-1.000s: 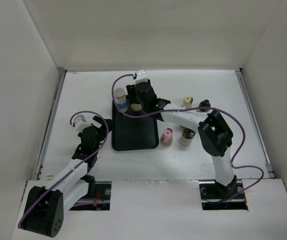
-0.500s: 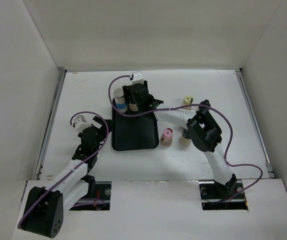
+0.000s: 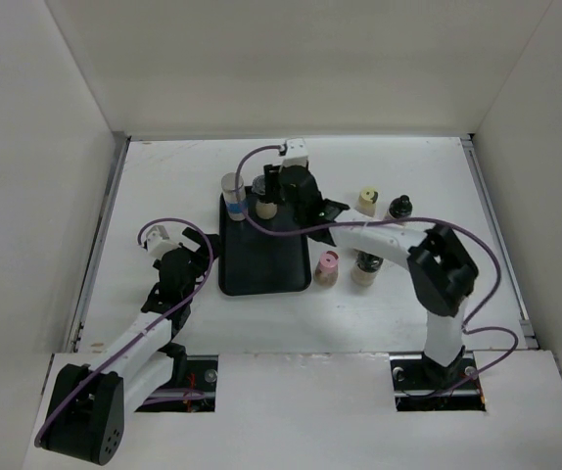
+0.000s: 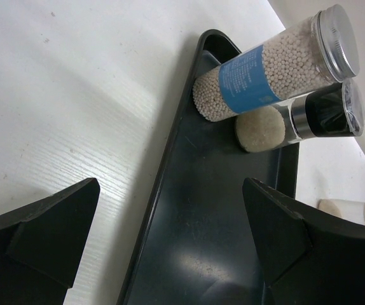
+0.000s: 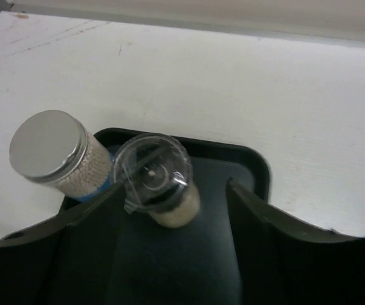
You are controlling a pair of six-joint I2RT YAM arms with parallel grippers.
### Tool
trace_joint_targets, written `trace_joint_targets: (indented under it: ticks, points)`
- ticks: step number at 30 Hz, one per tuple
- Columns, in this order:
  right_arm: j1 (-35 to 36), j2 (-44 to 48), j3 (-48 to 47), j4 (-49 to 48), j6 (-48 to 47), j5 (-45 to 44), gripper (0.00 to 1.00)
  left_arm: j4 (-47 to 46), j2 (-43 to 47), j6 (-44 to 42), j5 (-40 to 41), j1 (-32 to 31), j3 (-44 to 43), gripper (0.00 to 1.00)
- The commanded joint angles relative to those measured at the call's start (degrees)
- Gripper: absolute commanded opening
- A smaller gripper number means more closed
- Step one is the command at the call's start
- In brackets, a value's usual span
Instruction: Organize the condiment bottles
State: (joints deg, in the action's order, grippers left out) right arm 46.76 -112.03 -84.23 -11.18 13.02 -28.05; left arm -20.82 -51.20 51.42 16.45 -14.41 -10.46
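Right end effector (image 5: 175, 197) open, fingers (image 5: 55, 260) flanking clear-capped grinder (image 5: 160, 178), upright just beside blue-banded jar (image 5: 55, 152) at tray (image 5: 252, 166) end toward bench (image 3: 163, 176) far edge. Left end effector (image 4: 166, 244) open, empty. Risk: finger clips grinder on withdrawal, toppling it against jar. Pink-capped bottle (image 3: 327, 266), three others stand off tray.

White-and-black arms (image 3: 359, 233), purple cables (image 3: 141, 233) — black jaws

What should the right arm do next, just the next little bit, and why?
Probably lift the right gripper clear. Its jaws stand open, flanking the clear-capped grinder, which stands upright in the black tray, while the pink-capped bottle waits outside it.
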Motion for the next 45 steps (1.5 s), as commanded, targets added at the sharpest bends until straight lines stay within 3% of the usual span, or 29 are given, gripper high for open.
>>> trace_joint_targets:
  ticks: [1,3,4,6,9,12,15,20,26,32,39,45]
  points:
    - [0.4,11.0,6.6,-3.6,1.6,-1.6,0.58,-2.8,0.1,-0.5,0.0,-0.3,-0.1,1.0]
    - [0.7,16.9,13.0,-2.9,2.0,-2.1,0.4,-2.8,0.4,-0.5,0.2,-0.4,0.0,1.0]
    - [1.5,19.9,16.3,-2.0,2.5,-2.2,0.35,-2.8,0.3,-0.5,0.4,-0.5,0.0,1.0]
    - [2.6,24.6,21.2,0.3,4.1,-2.1,0.36,-2.8,-0.1,-0.4,0.0,-0.5,-0.1,1.0]
    - [4.4,31.4,26.6,4.8,6.0,-2.4,0.48,-2.8,0.0,-0.5,0.1,-0.7,-0.3,1.0]
    - [5.7,36.9,30.4,12.1,8.4,-2.0,0.71,-2.8,-0.1,-0.5,0.3,-0.7,-0.3,1.0]
    - [6.7,39.2,33.0,18.0,11.1,-2.6,0.82,-2.4,0.7,-0.5,-0.2,-0.7,-0.2,1.0]
    - [8.2,40.7,36.3,23.1,15.9,-5.0,0.85,-2.4,0.7,-0.5,0.1,-0.7,-0.2,1.0]
    - [8.4,39.2,37.0,25.1,18.6,-4.7,0.76,-2.6,0.5,-0.5,0.3,-0.9,-0.3,1.0]
    - [8.7,35.9,37.3,24.4,19.4,-4.7,0.73,-2.8,0.9,-0.5,0.5,-1.0,-0.1,1.0]
    - [8.4,34.2,35.2,23.1,17.6,-5.5,0.51,-2.9,0.1,-0.5,0.4,-1.0,-0.3,1.0]
    - [7.3,36.5,30.5,21.5,12.1,-8.7,0.47,-3.0,0.3,-0.4,0.3,-1.1,-0.3,1.0]
